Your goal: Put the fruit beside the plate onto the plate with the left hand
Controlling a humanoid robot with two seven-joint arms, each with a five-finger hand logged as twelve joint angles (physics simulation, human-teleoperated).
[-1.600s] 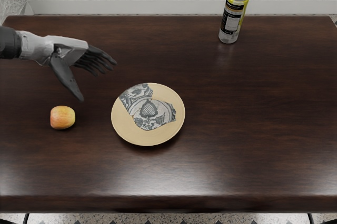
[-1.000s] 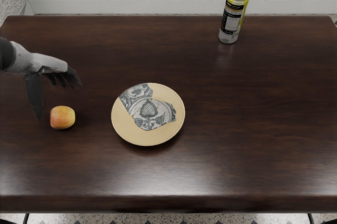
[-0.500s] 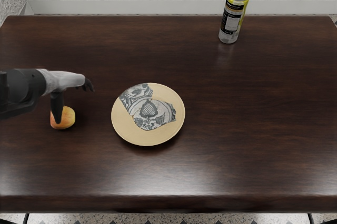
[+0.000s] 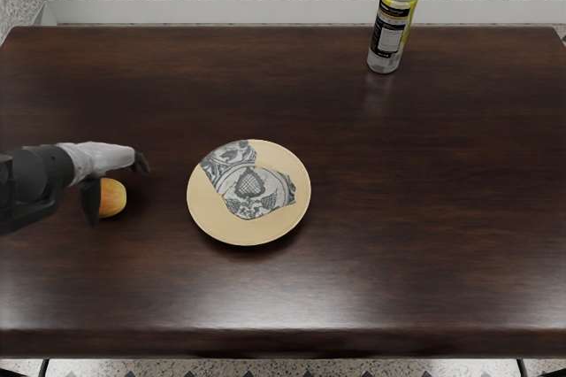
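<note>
Left hand [image 4: 104, 165] over fruit [image 4: 114, 197], can't tell if grasping, poss. loose; seat grip firmly before lifting to plate [image 4: 210, 220].

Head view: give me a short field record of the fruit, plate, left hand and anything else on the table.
fruit: apple, on the table, left of the plate, partly covered by the left hand
plate: patterned, no fruit on it yet
left hand: over the apple; grip unclear
right hand: not in view
other: can, upright, far right
</note>
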